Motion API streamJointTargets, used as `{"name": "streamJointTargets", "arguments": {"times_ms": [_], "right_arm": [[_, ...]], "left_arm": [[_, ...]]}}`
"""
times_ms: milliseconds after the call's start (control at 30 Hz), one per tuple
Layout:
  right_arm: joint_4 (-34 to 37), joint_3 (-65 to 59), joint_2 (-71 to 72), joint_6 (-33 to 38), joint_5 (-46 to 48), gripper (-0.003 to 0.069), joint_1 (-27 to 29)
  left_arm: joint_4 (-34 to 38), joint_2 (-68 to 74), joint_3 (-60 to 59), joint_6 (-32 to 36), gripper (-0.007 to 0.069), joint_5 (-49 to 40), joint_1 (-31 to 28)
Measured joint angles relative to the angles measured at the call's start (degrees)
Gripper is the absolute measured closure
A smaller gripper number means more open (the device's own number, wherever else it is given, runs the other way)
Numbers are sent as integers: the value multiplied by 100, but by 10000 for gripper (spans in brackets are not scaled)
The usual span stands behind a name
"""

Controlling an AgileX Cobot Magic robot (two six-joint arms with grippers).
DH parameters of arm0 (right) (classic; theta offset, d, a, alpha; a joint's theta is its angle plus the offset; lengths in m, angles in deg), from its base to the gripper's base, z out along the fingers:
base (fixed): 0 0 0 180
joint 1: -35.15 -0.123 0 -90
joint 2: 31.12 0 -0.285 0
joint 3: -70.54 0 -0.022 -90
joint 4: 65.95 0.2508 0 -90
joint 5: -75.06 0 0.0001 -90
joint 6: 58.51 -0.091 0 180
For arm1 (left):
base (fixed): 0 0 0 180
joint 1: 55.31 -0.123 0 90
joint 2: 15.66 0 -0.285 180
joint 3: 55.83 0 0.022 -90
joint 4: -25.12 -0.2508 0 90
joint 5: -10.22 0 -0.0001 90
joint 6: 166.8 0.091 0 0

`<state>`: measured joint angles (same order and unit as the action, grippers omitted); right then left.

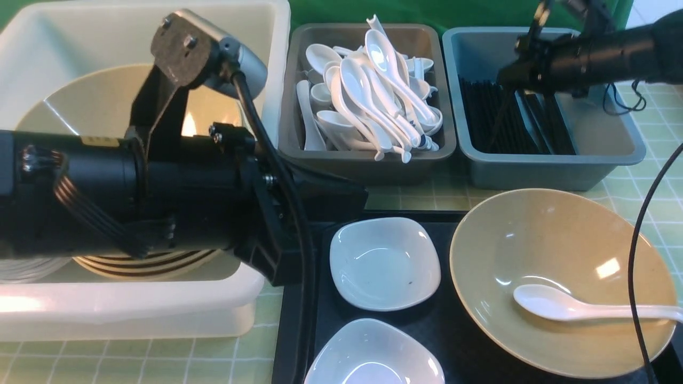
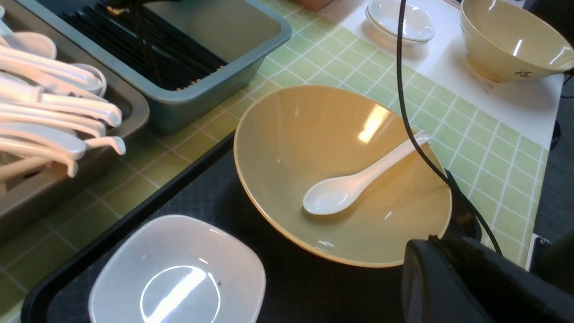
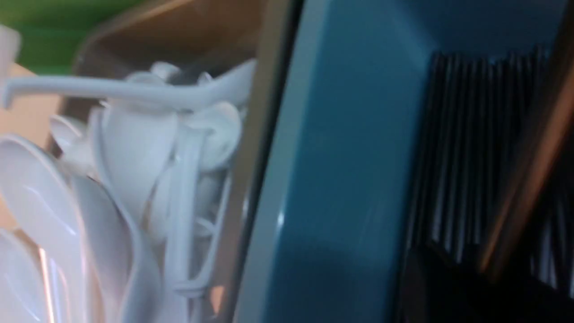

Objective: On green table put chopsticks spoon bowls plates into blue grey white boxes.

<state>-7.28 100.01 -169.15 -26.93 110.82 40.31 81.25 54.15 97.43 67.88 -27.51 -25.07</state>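
**Sam:** Where are the chopsticks?

**Mia:** The chopsticks [image 1: 533,122] lie in a black bunch in the blue box [image 1: 613,154]. One stick stands slanted. Its low end is down among the others and its top is up at the right gripper [image 1: 515,80], which hangs over the box.

**Sam:** Is it holding that stick?

**Mia:** I cannot tell. From the front the fingers are small and dark, and the close picture is all blur.

**Sam:** What could go wrong?

**Mia:** I think the slanted stick could tip over the box wall and drop on the green table [image 1: 656,138]. That could happen if the arm pulls away sideways, or if the stick clings to a finger. Going straight up looks safer.

**Sam:** What else is left?

**Mia:** A white spoon [image 1: 565,306] lies in the big tan bowl [image 1: 533,245] on the black tray [image 1: 459,341], with its handle on the rim. Two little white plates [image 1: 384,264] sit beside the bowl. The grey box [image 1: 368,160] is heaped with spoons, and some poke over its edge. One more dropped on top could slide off.

**Sam:** And the other arm?

**Mia:** The left gripper [image 2: 448,278] is above the little white plates with its fingers pressed together, and I see nothing in them. A black cable [image 1: 635,256] hangs across the bowl. It could hook the spoon handle and flick it out when an arm moves.
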Motion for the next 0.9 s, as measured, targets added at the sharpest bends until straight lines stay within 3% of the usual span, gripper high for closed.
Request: {"name": "streamJointTargets", "arguments": {"times_ms": [100,233,400,667,900], "right_arm": [[-44,20,0,-211,12,494,7],[-44,66,27,-759,240,306,181],[-143,66,403,-734,909,123,740],[-623,-373,2201,518,1629,87,1018],[-1459,-2684,4654,2660,2944,87,446]], "left_arm": [[0,0,0,-7,625,-21,0],[0,0,0,-63,625,-116,0],[-5,-30,33,-145,625,-394,0],[-61,-362,61,-156,625,-511,0],[-664,-871,61,-317,625,-544,0]]}}
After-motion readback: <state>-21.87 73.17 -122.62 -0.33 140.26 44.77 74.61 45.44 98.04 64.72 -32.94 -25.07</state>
